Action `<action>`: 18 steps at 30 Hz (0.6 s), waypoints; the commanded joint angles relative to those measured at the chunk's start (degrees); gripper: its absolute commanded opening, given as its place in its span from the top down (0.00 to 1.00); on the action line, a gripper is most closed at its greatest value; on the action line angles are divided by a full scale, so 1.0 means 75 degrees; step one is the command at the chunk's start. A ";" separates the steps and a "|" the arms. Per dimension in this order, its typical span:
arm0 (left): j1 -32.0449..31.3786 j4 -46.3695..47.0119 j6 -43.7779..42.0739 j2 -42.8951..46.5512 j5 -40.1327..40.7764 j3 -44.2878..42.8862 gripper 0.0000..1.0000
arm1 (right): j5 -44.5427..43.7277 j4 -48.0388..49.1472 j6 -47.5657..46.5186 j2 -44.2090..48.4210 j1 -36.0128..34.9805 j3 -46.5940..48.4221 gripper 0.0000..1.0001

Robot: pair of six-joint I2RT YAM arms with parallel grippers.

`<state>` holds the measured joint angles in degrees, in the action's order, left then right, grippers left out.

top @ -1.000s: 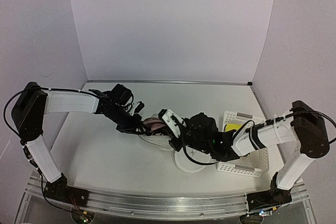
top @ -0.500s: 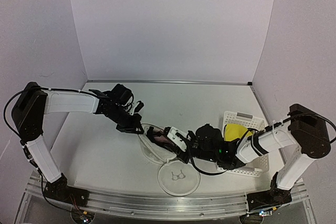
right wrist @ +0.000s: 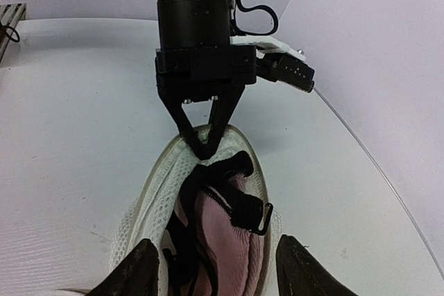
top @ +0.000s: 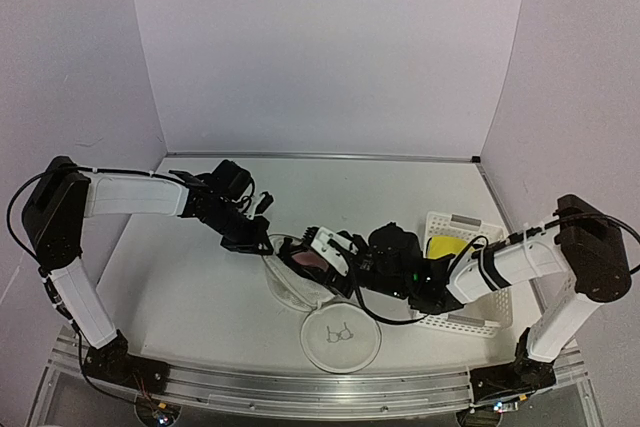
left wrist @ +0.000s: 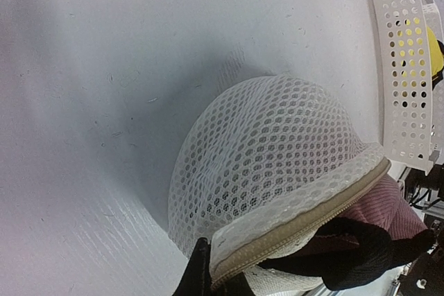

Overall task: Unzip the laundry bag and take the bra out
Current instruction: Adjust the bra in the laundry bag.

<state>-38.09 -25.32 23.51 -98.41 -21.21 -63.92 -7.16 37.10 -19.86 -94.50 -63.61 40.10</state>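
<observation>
Left fingers (right wrist: 204, 145) closed, pinching the zipper rim (left wrist: 305, 223) of the laundry bag (left wrist: 270, 150) at its far edge and holding that side lifted. The bag sits mid-table, mouth unzipped and gaping toward the right arm. Its round flap (top: 341, 339) with the bra outline is flopped flat on the table (top: 180, 287) at the near side.

Right fingers (top: 315, 255) spread apart, gripping nothing, hanging just above the mouth. The bra (right wrist: 208, 220), pink with black straps and a buckle, is fully inside the bag and not yet grabbed. The white basket (top: 455, 222) with a yellow item (top: 445, 245) stands under the right forearm and is not involved.

Judged step: unzip done, removal about to start.

Risks:
- Right fingers could close on mesh or rim together with the fabric, so the whole bag lifts with the bra.
- Grabbing only a thin black strap could let it slip, or stretch while the cups stay inside.
- The buckle or a strap could snag on zipper teeth or mesh during the pull.
- The left pinch is on a narrow bit of rim. A hard tug could rip it free, and the bag would drag or its mouth collapse.
- The right arm is crowded over the basket, so a wide retreat could bump it.
</observation>
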 commanded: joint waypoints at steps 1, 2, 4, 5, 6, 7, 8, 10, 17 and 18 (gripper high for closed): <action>0.0039 0.0318 -0.0181 0.0348 0.0074 0.0095 1.00 | 0.0205 -0.0271 -0.0059 0.0069 0.0209 0.0694 0.39; 0.0039 0.0328 -0.0190 0.0339 0.0069 0.0098 1.00 | 0.0456 -0.0485 -0.0015 0.0010 0.0292 0.0869 0.39; 0.0039 0.0334 -0.0193 0.0312 0.0030 0.0105 1.00 | 0.1068 -0.0944 0.0113 -0.0148 0.0534 0.1181 0.39; 0.0039 0.0340 -0.0193 0.0310 0.0016 0.0107 1.00 | 0.1432 -0.1180 0.0136 -0.0275 0.0608 0.1347 0.39; 0.0039 0.0348 -0.0193 0.0312 0.0016 0.0107 1.00 | 0.1607 -0.1365 0.0139 -0.0368 0.0663 0.1511 0.39; 0.0039 0.0352 -0.0194 0.0307 0.0019 0.0101 1.00 | 0.1788 -0.1514 0.0129 -0.0459 0.0716 0.1656 0.39; 0.0039 0.0350 -0.0203 0.0322 0.0023 0.0102 1.00 | 0.1995 -0.1647 0.0128 -0.0552 0.0760 0.1787 0.39; 0.0039 0.0352 -0.0216 0.0353 0.0040 0.0106 1.00 | 0.2416 -0.1984 0.0150 -0.0740 0.0863 0.2055 0.39; 0.0039 0.0342 -0.0228 0.0325 -0.0007 0.0085 1.00 | 0.3157 -0.2588 0.0276 -0.1198 0.1083 0.2540 0.41; 0.0040 0.0341 -0.0228 0.0323 -0.0016 0.0085 1.00 | 0.3196 -0.2632 0.0286 -0.1230 0.1107 0.2570 0.41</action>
<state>-38.09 -24.40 22.50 -98.30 -21.23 -62.96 12.05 19.79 -19.05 -102.78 -56.01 56.21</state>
